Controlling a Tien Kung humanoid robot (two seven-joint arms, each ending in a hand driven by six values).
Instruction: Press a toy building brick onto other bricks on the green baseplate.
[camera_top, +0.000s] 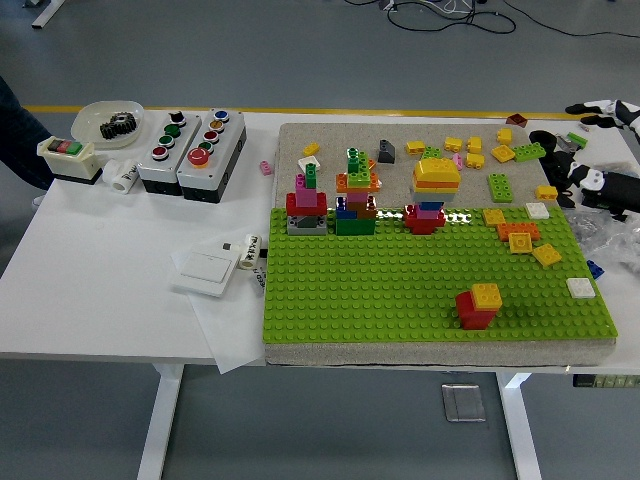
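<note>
Your right hand (605, 150) is mostly cut off at the right edge of the head view: you see black-and-white fingers (592, 108) near the worktop's far right corner and another part lower at the edge. They look spread and hold nothing, though the palm is out of frame. Your left hand does not show at all.

The task's pieces sit free on the green baseplate (380, 290): a yellow brick (487, 295) rests on top of a red brick (474, 310) toward the plate's near right, slightly offset to the right, and you cannot tell how firmly it is seated. Nothing touches the pair.

Along the plate's far edge stand three small brick towers (355, 195), close together; their individual pieces are hard to separate. Loose bricks (520, 235) lie at the plate's far right, and a white tile (580, 288) sits near its right edge.

Open studs surround the stacked pair on the left and toward the near edge. The worktop (100, 290) is bare on the near left; a white switch plate (205, 266) lies just left of the baseplate, and two button boxes (190, 150) stand at the far left. A person's dark trouser leg is clipped at the left edge.
</note>
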